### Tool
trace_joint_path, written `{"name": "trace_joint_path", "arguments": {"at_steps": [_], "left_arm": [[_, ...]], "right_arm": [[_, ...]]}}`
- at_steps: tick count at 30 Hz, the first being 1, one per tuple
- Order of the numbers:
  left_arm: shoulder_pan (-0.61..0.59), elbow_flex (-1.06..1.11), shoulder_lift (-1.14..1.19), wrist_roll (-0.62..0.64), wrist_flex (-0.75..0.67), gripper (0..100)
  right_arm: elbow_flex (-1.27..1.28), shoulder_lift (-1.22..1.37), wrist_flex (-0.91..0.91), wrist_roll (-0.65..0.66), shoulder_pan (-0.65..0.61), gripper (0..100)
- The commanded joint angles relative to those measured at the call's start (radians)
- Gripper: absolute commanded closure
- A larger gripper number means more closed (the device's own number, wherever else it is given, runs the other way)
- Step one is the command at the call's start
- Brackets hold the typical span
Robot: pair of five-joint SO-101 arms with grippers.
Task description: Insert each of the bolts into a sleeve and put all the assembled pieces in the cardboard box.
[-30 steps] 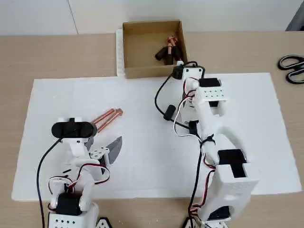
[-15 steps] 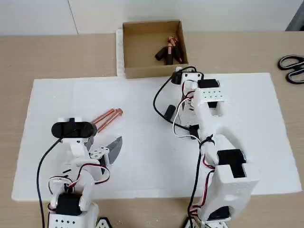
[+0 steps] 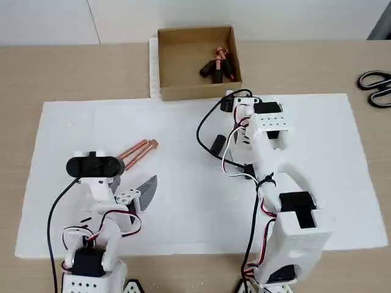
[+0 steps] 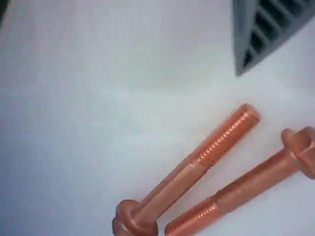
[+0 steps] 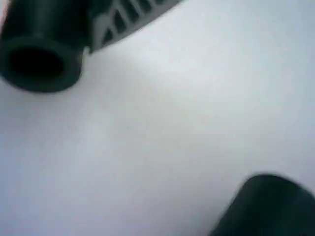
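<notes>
Two copper bolts (image 3: 138,152) lie side by side on the white sheet (image 3: 183,201); in the left wrist view they are bolts (image 4: 197,172) pointing opposite ways. My left gripper (image 3: 139,176) stands open just short of them, one grey finger (image 4: 270,34) beside their ends, holding nothing. The cardboard box (image 3: 183,91) at the back holds several assembled sleeve-and-bolt pieces (image 3: 217,66). My right arm (image 3: 269,122) hangs over the sheet just in front of the box. A black sleeve (image 5: 39,56) lies on the sheet beside a grey part of my right gripper (image 5: 133,17).
Scissors (image 3: 376,85) lie at the far right table edge. A black sleeve lies on the sheet by the right arm's cable. A blurred black shape (image 5: 270,206) lies close in the right wrist view. Bare sheet stretches between the arms.
My right arm has drawn back a little from the box's front wall toward its base. The left arm and the two bolts have not moved.
</notes>
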Motion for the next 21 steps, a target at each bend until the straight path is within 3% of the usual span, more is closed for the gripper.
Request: {"name": "trace_joint_path", "arguments": {"at_steps": [1, 5, 14, 16, 21], "left_arm": [[0.005, -0.004, -0.008, 0.0, -0.023, 70], [0.005, -0.004, -0.008, 0.0, -0.023, 70], [0.005, -0.004, -0.008, 0.0, -0.023, 70], [0.005, -0.004, -0.008, 0.0, -0.023, 70], [0.005, -0.004, -0.008, 0.0, -0.023, 70]], "right_arm": [[-0.003, -0.004, 0.001, -0.014, -0.004, 83.7], [-0.002, 0.012, -0.012, -0.015, -0.005, 83.9], [-0.008, 0.119, -0.064, -0.011, -0.001, 94.9], [-0.008, 0.097, -0.065, -0.009, -0.001, 99.2], [-0.008, -0.045, -0.016, 0.002, 0.001, 99.4]]}}
